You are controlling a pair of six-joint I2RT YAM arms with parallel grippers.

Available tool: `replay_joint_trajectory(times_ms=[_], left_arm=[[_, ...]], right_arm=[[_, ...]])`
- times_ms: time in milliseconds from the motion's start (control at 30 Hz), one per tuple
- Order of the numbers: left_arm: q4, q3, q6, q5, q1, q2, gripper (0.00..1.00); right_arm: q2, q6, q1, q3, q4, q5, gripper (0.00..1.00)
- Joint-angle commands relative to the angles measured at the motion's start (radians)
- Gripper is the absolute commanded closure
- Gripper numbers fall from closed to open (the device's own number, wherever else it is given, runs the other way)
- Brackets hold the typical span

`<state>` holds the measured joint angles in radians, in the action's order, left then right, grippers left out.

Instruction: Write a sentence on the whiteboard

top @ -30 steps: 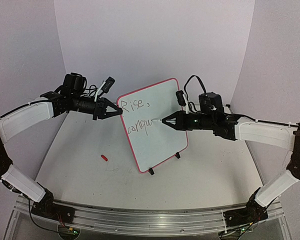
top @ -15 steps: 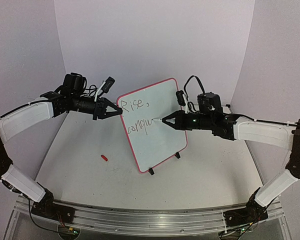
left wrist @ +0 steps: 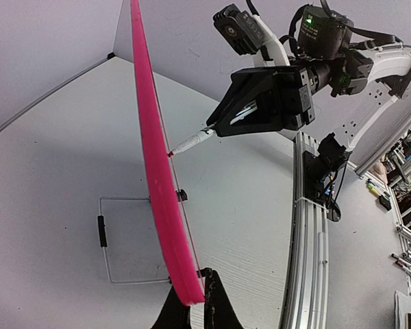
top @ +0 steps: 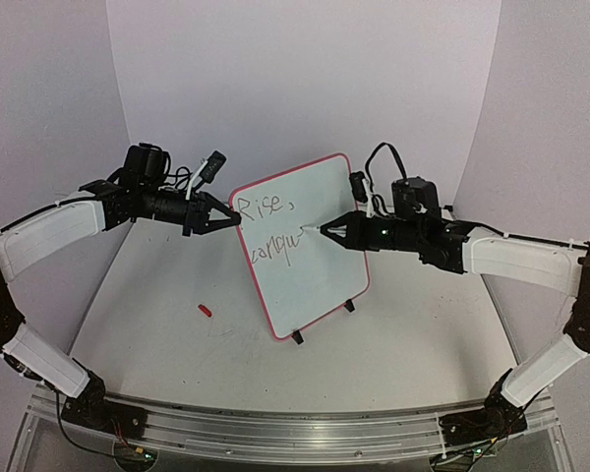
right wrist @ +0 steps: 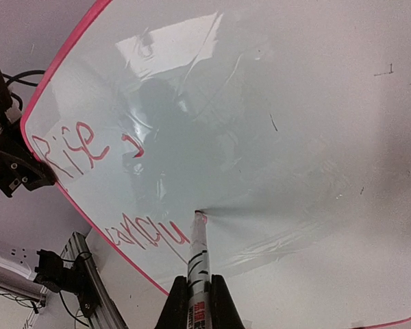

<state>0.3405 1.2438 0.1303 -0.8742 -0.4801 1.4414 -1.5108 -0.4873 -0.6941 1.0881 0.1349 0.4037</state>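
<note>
The whiteboard (top: pixel 320 275) stands tilted on the table, red-rimmed, with the sentence (top: pixel 272 228) on it in two lines, "Rise," above "conqu". My left gripper (top: pixel 234 220) is shut on the board's left rim (left wrist: pixel 154 171), its jaws (left wrist: pixel 192 305) pinching the pink edge. My right gripper (top: pixel 326 232) is shut on a marker (right wrist: pixel 197 253), whose tip touches the whiteboard (right wrist: pixel 274 116) just right of the lower word (right wrist: pixel 147 233). From the left wrist, the marker (left wrist: pixel 192 142) meets the board's far face.
A small red cap (top: pixel 206 310) lies on the table left of the board. Two black feet (top: pixel 297 337) prop the board's lower edge. An aluminium rail (top: pixel 275 428) runs along the near edge, and grey walls enclose the back and sides.
The right gripper and marker tip have shifted slightly upward on the board. The left arm and the board have not moved.
</note>
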Motion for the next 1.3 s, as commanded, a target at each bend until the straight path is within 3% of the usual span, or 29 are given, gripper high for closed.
replay_joint_trajectory(times_ms=[0, 467, 1033, 1267], left_arm=[[0.155, -0.020, 0.062, -0.001, -0.041, 0.038, 1.00], [0.157, -0.018, 0.063, -0.001, -0.041, 0.039, 1.00], [0.156, -0.018, 0.063, 0.000, -0.041, 0.036, 1.00], [0.157, -0.018, 0.064, 0.000, -0.042, 0.033, 1.00]], right_arm=[[-0.016, 0.005, 0.005, 0.050, 0.047, 0.049, 1.00], [-0.014, -0.021, 0.005, -0.012, 0.042, 0.057, 1.00], [0.055, -0.023, 0.005, -0.053, 0.031, -0.060, 1.00], [0.100, -0.002, 0.004, -0.053, 0.034, 0.005, 1.00]])
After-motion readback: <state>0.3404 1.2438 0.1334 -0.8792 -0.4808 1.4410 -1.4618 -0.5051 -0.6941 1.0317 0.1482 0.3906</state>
